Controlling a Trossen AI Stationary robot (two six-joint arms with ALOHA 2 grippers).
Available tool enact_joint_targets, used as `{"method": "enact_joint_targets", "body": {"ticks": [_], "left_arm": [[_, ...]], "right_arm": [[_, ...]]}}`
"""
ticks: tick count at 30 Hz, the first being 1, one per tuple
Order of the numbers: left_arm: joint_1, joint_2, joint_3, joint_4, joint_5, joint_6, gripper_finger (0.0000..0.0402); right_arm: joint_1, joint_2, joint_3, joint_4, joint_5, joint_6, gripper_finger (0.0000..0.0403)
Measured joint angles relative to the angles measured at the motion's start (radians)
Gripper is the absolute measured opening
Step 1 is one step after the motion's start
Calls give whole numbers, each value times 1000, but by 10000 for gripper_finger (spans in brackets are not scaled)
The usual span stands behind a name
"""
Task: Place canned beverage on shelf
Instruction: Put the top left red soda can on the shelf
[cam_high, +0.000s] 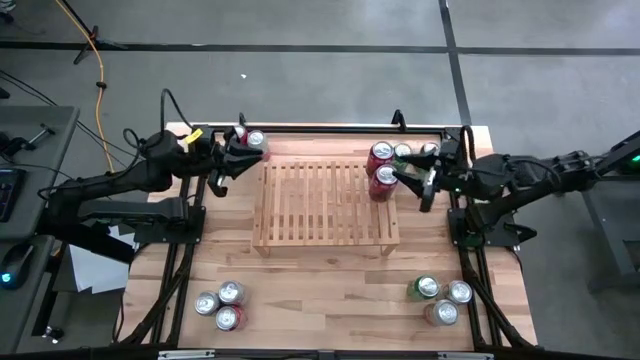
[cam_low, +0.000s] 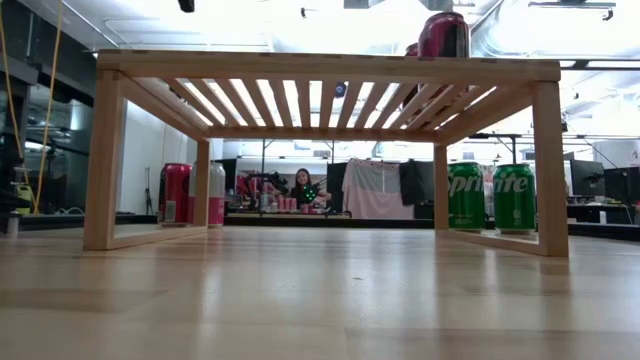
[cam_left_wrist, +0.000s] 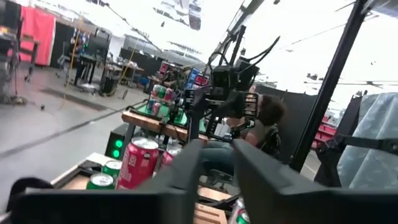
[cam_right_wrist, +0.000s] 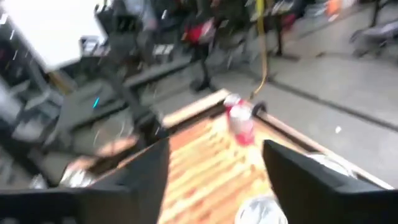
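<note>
The low slatted shelf of light wood (cam_high: 322, 203) lies between both arms. The right end effector (cam_high: 405, 176), released, is just beside a red can (cam_high: 382, 184) on its right edge; whether the left end effector (cam_high: 236, 152) is clenched, I cannot tell.

Out past my fingers it's a big workshop space: smooth grey concrete floor (cam_high: 320, 90) crossed by dark tape lines (cam_high: 455, 60), with a yellow cable (cam_high: 98, 70) snaking over it. Bright white ceiling lights (cam_low: 300, 20) wash everything out overhead. Far beyond my fingertips a person sits at a cluttered workbench (cam_low: 290, 212), and a red cloth panel (cam_left_wrist: 38, 34) hangs off to one side.
</note>
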Motion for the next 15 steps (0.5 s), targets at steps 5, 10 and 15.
{"method": "enact_joint_targets", "body": {"ticks": [5,10,15], "left_arm": [[0,-12,0,-1,0,19,14],[0,-12,0,-1,0,19,2],[0,-12,0,-1,0,19,1]], "right_arm": [[54,60,67,-235,-105,89,74],[100,94,-38,-337,-177,283,22],[131,90,-168,-318,-168,393,5]]}}
